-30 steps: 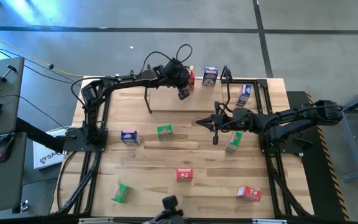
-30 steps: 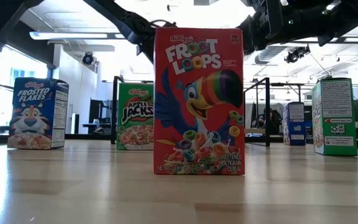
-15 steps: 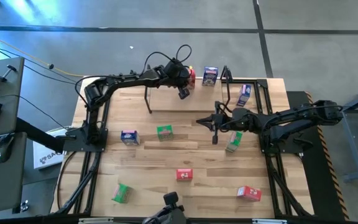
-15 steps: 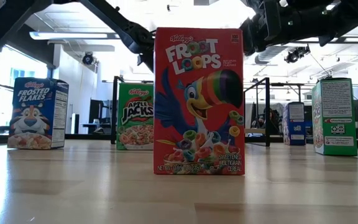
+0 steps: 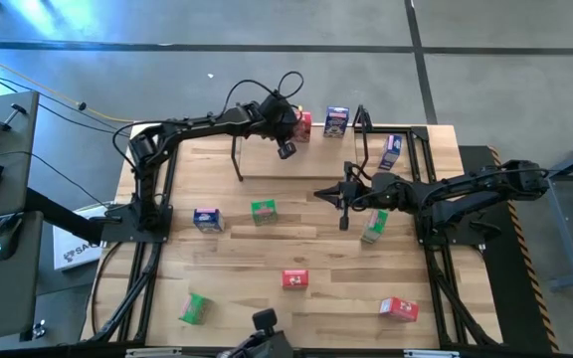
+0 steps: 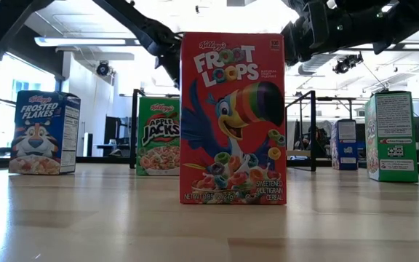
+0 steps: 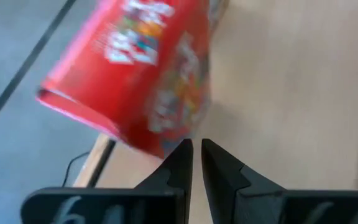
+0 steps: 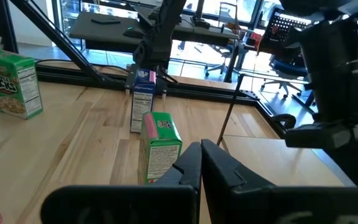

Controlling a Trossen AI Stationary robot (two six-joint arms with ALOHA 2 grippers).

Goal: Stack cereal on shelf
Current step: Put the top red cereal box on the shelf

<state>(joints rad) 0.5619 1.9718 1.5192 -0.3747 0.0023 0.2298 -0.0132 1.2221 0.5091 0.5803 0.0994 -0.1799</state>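
Note:
My left gripper is at the shelf at the table's far side, right beside a red cereal box. In its wrist view the fingers are shut and the red box shows tilted just past their tips. A blue box stands on the shelf beside the red one. My right gripper hovers shut and empty over the table's middle, with a green box next to it. My left gripper's left fingertip shows right at the red box's lower corner. I cannot tell whether it touches the box.
Loose boxes stand on the table: blue, green, red, green, red, and blue at the far right. The shelf's black uprights rise at both its ends.
My left gripper has shifted a little toward the table's left edge, away from the red box. My right arm has kept still.

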